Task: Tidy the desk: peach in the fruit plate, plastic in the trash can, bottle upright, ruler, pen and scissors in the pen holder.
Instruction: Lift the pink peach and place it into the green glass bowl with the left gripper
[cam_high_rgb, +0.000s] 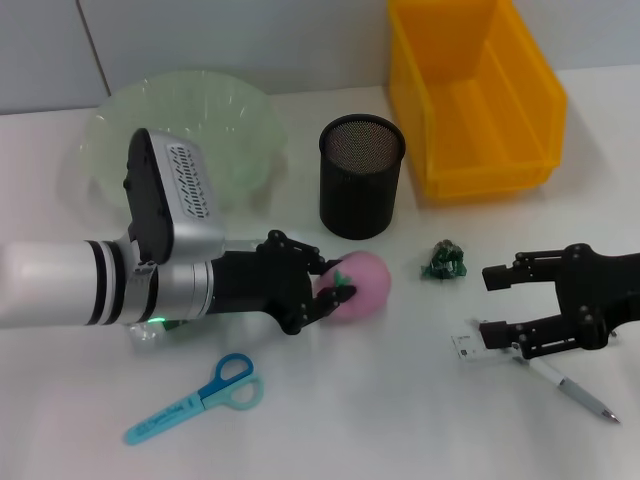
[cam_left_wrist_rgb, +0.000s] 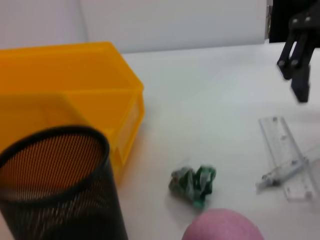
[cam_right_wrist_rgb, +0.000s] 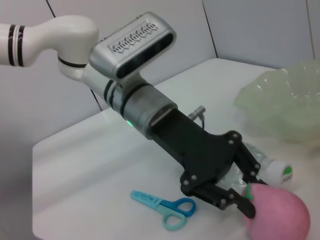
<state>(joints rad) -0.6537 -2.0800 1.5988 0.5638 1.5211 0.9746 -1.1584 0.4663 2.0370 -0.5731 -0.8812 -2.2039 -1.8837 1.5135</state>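
- Peach (cam_high_rgb: 358, 287) sits on the table just in front of the pen holder (cam_high_rgb: 362, 177), and our left gripper (cam_high_rgb: 326, 290) has its fingers around the near side of it. From the right wrist view the fingertips (cam_right_wrist_rgb: 239, 200) touch the pink skin, so we'd call it clamped on the peach, though only by its edge.
- Biggest worry: it's round and smooth, and the grip looks off-centre. If we lift like this it could roll out and knock into the holder or the crumpled green plastic (cam_high_rgb: 442, 261) nearby.
- Second worry: the fruit plate (cam_high_rgb: 180, 135) is behind the left arm, so the carry swings back over the arm's own side. A shaky hold plus a wide swing is where we'd expect a drop.
- Bottle (cam_right_wrist_rgb: 272, 169) lies right beside the left gripper, half hidden under it in the head view. A low lift might drag or nudge it.
- Left arm pose: reaching in from the left, forearm raised well above the table, wrist sloping down to the peach.
- Right gripper (cam_high_rgb: 500, 302) waits well above the ruler (cam_high_rgb: 478, 343) and pen (cam_high_rgb: 572, 388), jaws apart, holding nothing.
- Scissors (cam_high_rgb: 196, 398) lie well apart at the front; yellow bin (cam_high_rgb: 470, 95) is at the back right.
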